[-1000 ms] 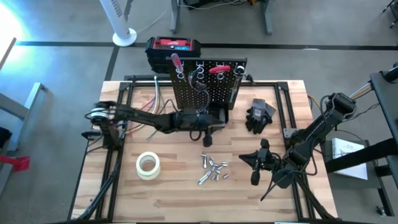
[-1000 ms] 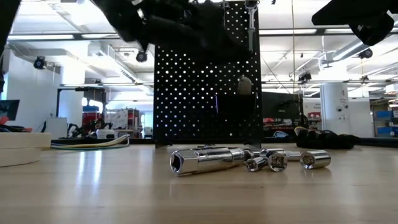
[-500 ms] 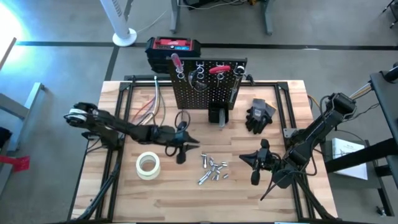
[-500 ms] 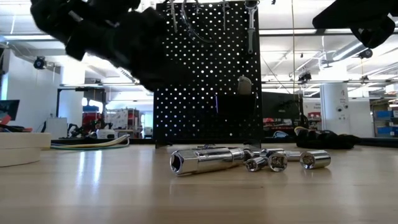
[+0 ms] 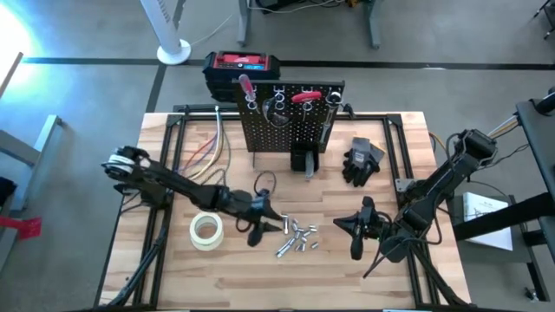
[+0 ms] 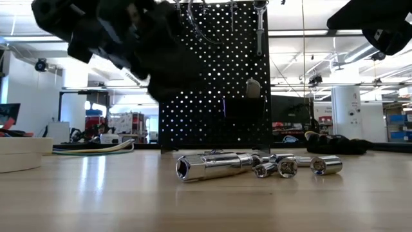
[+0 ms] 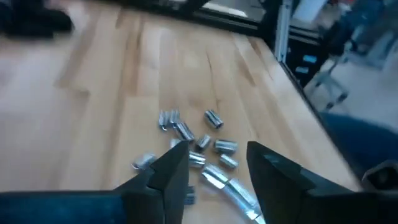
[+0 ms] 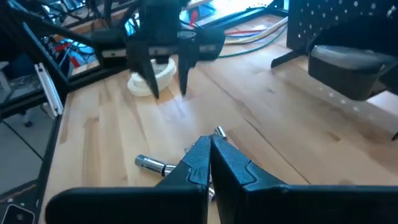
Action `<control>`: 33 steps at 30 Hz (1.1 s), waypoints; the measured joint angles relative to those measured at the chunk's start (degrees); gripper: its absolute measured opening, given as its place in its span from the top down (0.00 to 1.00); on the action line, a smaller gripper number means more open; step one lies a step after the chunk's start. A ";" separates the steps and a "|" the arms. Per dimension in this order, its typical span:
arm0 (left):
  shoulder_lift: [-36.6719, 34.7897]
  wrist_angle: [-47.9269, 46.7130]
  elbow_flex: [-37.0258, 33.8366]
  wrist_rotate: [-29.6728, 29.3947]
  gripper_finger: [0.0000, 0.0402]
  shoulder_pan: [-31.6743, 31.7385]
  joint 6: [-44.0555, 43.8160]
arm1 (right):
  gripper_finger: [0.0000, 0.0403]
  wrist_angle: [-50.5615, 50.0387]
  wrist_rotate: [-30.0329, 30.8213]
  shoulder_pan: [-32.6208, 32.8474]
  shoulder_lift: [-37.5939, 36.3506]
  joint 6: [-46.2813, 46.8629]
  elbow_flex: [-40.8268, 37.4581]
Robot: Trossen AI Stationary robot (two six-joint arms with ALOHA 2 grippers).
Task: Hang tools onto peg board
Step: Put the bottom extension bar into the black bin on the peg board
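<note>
The left claw (image 5: 257,227) is held parted and empty just beside the loose tools (image 5: 296,237) on the table (image 5: 173,269), apparently for a pick. The peg board (image 5: 286,121) stands behind; the right claw (image 5: 357,227) is kept closed nearby.

High cam: slanting down, far, whole light wooden table (image 5: 173,277) in frame. Low cam: at tabletop height, level, close to the pile of short silvery sockets (image 6: 257,166), upright black perforated peg board (image 6: 215,84) behind. Left wrist cam: angled down, near the sockets. Right wrist cam: faces across them toward the left arm. All four share the sockets.
</note>
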 joint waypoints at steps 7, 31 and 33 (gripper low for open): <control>12.16 -1.02 5.61 -1.07 0.57 -4.83 -21.51 | 0.99 0.04 0.01 0.03 -0.02 5.78 0.00; 26.45 -49.45 36.01 -13.35 0.60 -10.64 -16.08 | 0.99 1.18 -1.93 0.12 0.27 7.09 0.04; 26.81 -51.04 36.43 -14.35 0.65 -10.73 -14.55 | 0.99 1.18 -1.98 0.12 0.49 7.07 0.04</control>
